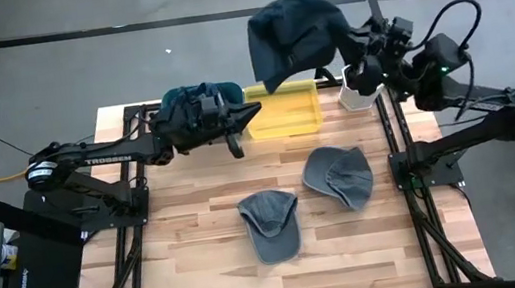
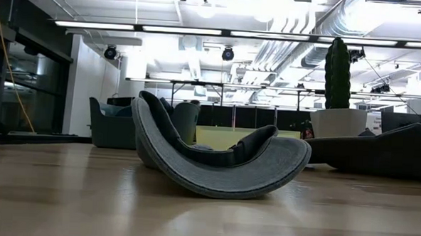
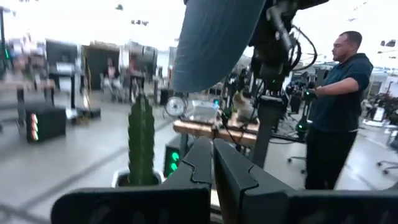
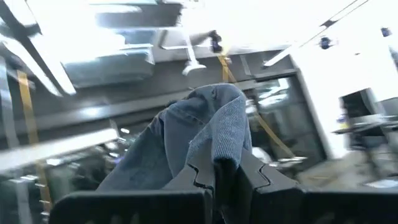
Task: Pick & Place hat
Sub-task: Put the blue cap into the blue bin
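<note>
A dark blue-grey hat (image 1: pixel 294 30) hangs in the air over the table's far edge, above the yellow bin (image 1: pixel 285 112), held by my right gripper (image 1: pixel 353 45), which is shut on it. In the left wrist view the hat (image 3: pixel 214 37) shows hanging from the right arm. Two grey caps (image 1: pixel 271 225) (image 1: pixel 339 175) lie on the table; the low view shows one cap (image 2: pixel 216 161) resting on its curved brim and crown. My left gripper (image 1: pixel 255 112) is shut and holds nothing, beside the bin's left end. A dark teal bin stands behind the left arm. My right gripper pinches a bunched fold of the hat's cloth (image 4: pixel 217 146) between its two fingers (image 4: pixel 252 174). The hat (image 1: pixel 270 56) is lifted clear of the table and drapes slack beyond the fingers, toward the table's left.
A white pot with a green cactus (image 1: pixel 359 91) stands at the far right of the table, right of the bin; the cactus (image 3: pixel 142 140) (image 2: pixel 337 74) shows in other views. A person (image 3: pixel 339 106) stands beyond the table. Bare wood (image 1: pixel 194 264) lies near the front.
</note>
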### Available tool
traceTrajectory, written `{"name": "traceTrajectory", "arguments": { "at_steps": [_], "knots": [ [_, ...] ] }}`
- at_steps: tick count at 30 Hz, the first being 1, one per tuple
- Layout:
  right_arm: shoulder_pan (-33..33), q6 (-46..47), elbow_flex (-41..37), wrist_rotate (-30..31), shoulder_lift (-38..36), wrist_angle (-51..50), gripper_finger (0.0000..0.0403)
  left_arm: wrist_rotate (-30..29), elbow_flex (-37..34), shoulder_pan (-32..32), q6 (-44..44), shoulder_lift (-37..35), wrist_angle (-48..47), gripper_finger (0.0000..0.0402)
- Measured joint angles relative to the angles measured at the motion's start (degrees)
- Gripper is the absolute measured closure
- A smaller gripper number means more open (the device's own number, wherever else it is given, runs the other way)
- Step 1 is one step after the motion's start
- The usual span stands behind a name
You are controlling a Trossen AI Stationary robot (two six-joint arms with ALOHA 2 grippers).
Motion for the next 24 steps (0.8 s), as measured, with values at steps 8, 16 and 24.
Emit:
{"name": "traceTrajectory", "arguments": {
  "at_steps": [8, 16, 24],
  "knots": [
    [-2.7, 8.1, 0.0, -8.9, 5.1, 12.7, 0.0393, 0.0, 0.1, 0.0, 10.3, 3.7, 11.0, 0.0364],
    [-5.1, 13.9, 0.0, -13.9, 5.0, 17.3, 0.0393, -1.5, 0.0, 0.0, 10.1, 7.8, 19.9, 0.025],
    [-5.2, 12.7, 0.0, -11.3, 5.1, 18.3, 0.0393, -5.5, 1.7, 0.8, 18.3, 12.3, 33.2, 0.0159]
  ]
}}
